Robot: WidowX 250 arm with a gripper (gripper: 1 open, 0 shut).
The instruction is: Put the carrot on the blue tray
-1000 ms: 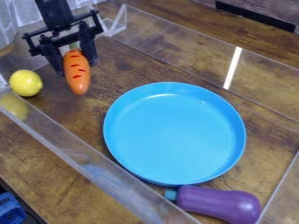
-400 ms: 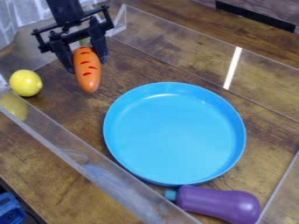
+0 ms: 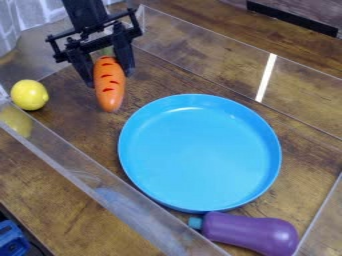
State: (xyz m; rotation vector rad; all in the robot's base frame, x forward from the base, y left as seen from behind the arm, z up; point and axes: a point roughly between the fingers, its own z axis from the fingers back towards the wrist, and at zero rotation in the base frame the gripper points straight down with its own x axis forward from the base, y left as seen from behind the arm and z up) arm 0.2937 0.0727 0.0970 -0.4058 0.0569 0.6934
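Note:
The orange carrot with dark groove marks hangs point-down from my black gripper at the upper left. The jaws are shut on its top end, and the green leaves show between the fingers. The carrot is lifted off the wooden table, just left of and behind the blue tray. That tray is a large round plate with a raised rim and nothing lies on it.
A yellow lemon sits at the left. A purple eggplant lies in front of the tray. Clear acrylic walls border the wooden table along the front left and back.
My gripper has carried the carrot to the right and slightly up, closer to the tray's rim. The grip stays shut.

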